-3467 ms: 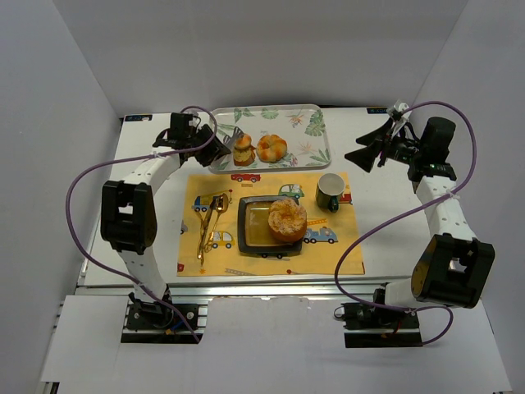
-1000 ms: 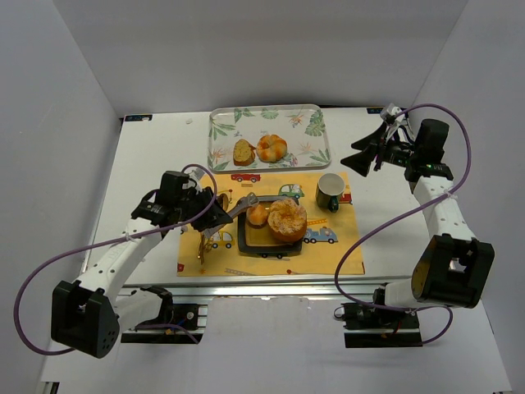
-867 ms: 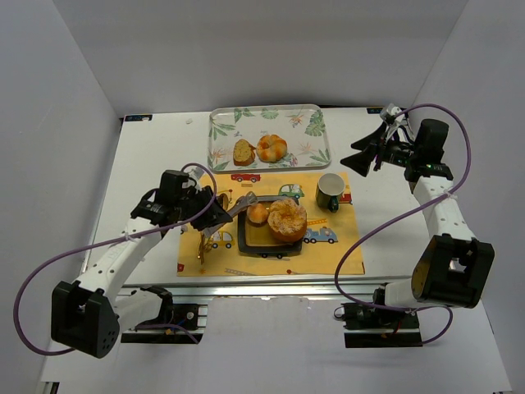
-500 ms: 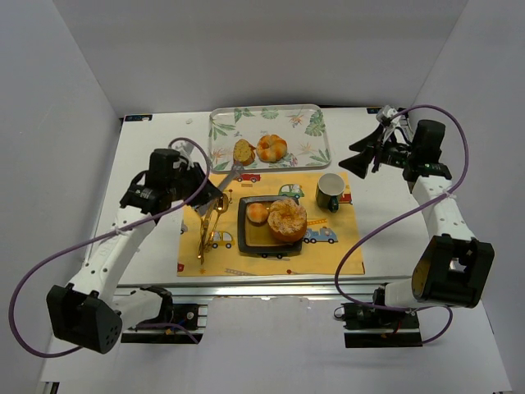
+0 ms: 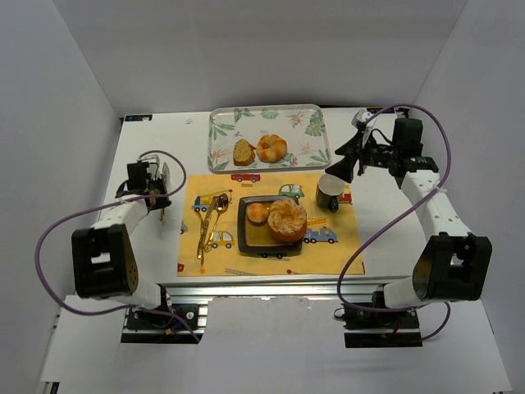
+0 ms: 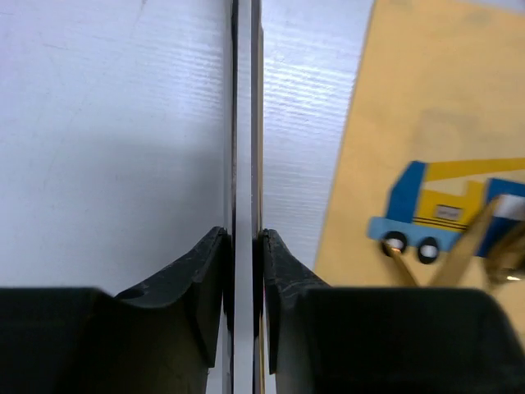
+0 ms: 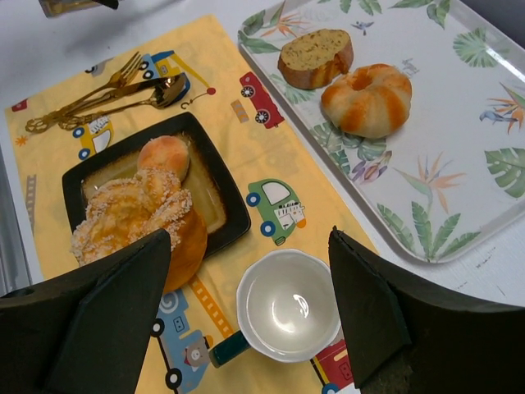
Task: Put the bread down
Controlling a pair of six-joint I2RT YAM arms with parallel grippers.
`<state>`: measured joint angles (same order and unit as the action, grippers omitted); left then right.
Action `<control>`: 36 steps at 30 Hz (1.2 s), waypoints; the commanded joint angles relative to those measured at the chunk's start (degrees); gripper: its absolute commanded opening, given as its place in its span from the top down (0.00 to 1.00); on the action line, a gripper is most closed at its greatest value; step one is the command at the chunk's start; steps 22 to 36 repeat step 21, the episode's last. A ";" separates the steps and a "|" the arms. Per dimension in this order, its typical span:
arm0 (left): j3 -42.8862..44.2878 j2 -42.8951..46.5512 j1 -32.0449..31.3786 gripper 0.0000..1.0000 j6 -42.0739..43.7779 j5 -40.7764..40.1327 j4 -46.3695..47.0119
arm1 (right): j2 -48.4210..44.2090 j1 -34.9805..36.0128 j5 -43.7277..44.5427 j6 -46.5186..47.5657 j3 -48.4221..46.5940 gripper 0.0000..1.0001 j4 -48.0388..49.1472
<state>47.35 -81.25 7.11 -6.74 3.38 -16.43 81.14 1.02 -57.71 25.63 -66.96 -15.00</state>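
Note:
A small round bun (image 5: pixel 257 213) lies on the black plate (image 5: pixel 246 238) next to a large sugared bread (image 5: pixel 288 220); both show in the right wrist view, the bun (image 7: pixel 164 154) and the large bread (image 7: pixel 135 220). A bread slice (image 5: pixel 242 152) and a striped bun (image 5: pixel 271 148) lie on the leaf-print tray (image 5: pixel 308 131). My left gripper (image 5: pixel 156 193) is at the table's left, away from the plate, shut on thin metal tongs (image 6: pixel 244 123) seen edge-on. My right gripper (image 5: pixel 349 160) is open and empty above the mug (image 7: pixel 287 316).
A green mug (image 5: pixel 330 192) stands on the yellow placemat (image 5: pixel 328 254) right of the plate. Gold cutlery (image 5: pixel 209 222) lies on the mat left of the plate. White walls close in the table on three sides.
My left gripper carried a small bun in the tongs from the tray to the black plate, left it there, and pulled back to the left. My right gripper moved left over the mug.

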 commanded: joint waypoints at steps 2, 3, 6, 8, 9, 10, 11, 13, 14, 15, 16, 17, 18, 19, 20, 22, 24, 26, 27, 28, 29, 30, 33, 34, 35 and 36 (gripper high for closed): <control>-3.22 -3.56 0.97 0.65 9.03 -2.23 12.55 | 0.68 1.44 3.04 2.23 -3.88 0.18 -3.00; -4.01 -3.82 1.15 0.63 9.03 -2.58 13.52 | 0.77 1.71 3.65 2.93 -4.14 0.16 -4.14; -7.53 -2.17 2.02 0.51 7.46 -5.05 15.99 | 0.33 3.37 8.83 2.68 -4.15 0.10 -5.29; -9.47 -0.93 2.90 0.37 6.05 -5.22 18.27 | -0.19 5.56 17.51 -1.62 -2.92 0.11 -3.46; -9.73 -0.40 3.17 0.28 4.73 -4.87 18.18 | -0.28 6.18 19.98 -2.33 -2.83 0.11 -3.28; -10.00 0.65 3.43 0.21 4.46 -4.44 18.10 | -0.28 6.80 24.71 -2.95 -2.83 0.11 -3.19; -10.09 1.18 3.61 0.15 4.20 -4.43 17.49 | -0.11 8.11 27.45 -5.13 -3.17 0.11 -3.19; -9.91 2.84 3.78 0.02 3.23 -3.91 16.78 | 0.59 9.52 34.47 -6.46 -4.05 0.11 -3.71; -9.82 3.55 3.78 0.02 2.97 -3.56 16.78 | 0.94 10.05 36.25 -6.64 -4.58 0.11 -3.89; -9.39 4.17 3.78 0.02 2.18 -2.42 16.78 | 1.29 10.84 37.40 -7.60 -5.72 0.11 -3.98; -9.04 4.96 3.78 0.02 1.74 -1.45 14.43 | 1.56 11.02 38.54 -8.04 -6.42 0.10 -4.07; -8.68 6.79 3.87 0.02 1.12 -1.27 13.88 | 1.74 11.46 38.81 -8.48 -7.13 0.11 -4.24; -7.99 7.85 3.78 0.02 -0.19 -0.75 13.35 | 2.26 11.64 38.99 -9.01 -8.70 0.11 -4.42; -7.72 9.00 3.70 0.02 -0.90 -0.57 12.48 | 2.35 11.90 38.47 -9.10 -9.32 0.11 -4.59; -7.37 11.62 3.78 0.02 -1.77 -0.39 12.12 | 2.44 12.34 38.29 -9.63 -9.77 0.11 -3.90; -7.19 13.12 3.78 0.02 -4.31 -0.30 11.86 | 2.35 12.60 38.12 -10.15 -9.94 0.10 -3.20; -7.19 13.12 3.78 0.02 -4.31 -0.30 11.86 | 2.35 12.60 38.12 -10.15 -9.94 0.10 -3.20; -7.19 13.12 3.78 0.02 -4.31 -0.30 11.86 | 2.35 12.60 38.12 -10.15 -9.94 0.10 -3.20; -7.19 13.12 3.78 0.02 -4.31 -0.30 11.86 | 2.35 12.60 38.12 -10.15 -9.94 0.10 -3.20; -7.19 13.12 3.78 0.02 -4.31 -0.30 11.86 | 2.35 12.60 38.12 -10.15 -9.94 0.10 -3.20; -7.19 13.12 3.78 0.02 -4.31 -0.30 11.86 | 2.35 12.60 38.12 -10.15 -9.94 0.10 -3.20; -7.19 13.12 3.78 0.02 -4.31 -0.30 11.86 | 2.35 12.60 38.12 -10.15 -9.94 0.10 -3.20; -7.19 13.12 3.78 0.02 -4.31 -0.30 11.86 | 2.35 12.60 38.12 -10.15 -9.94 0.10 -3.20; -7.19 13.12 3.78 0.02 -4.31 -0.30 11.86 | 2.35 12.60 38.12 -10.15 -9.94 0.10 -3.20; -7.19 13.12 3.78 0.02 -4.31 -0.30 11.86 | 2.35 12.60 38.12 -10.15 -9.94 0.10 -3.20; -7.19 13.12 3.78 0.02 -4.31 -0.30 11.86 | 2.35 12.60 38.12 -10.15 -9.94 0.10 -3.20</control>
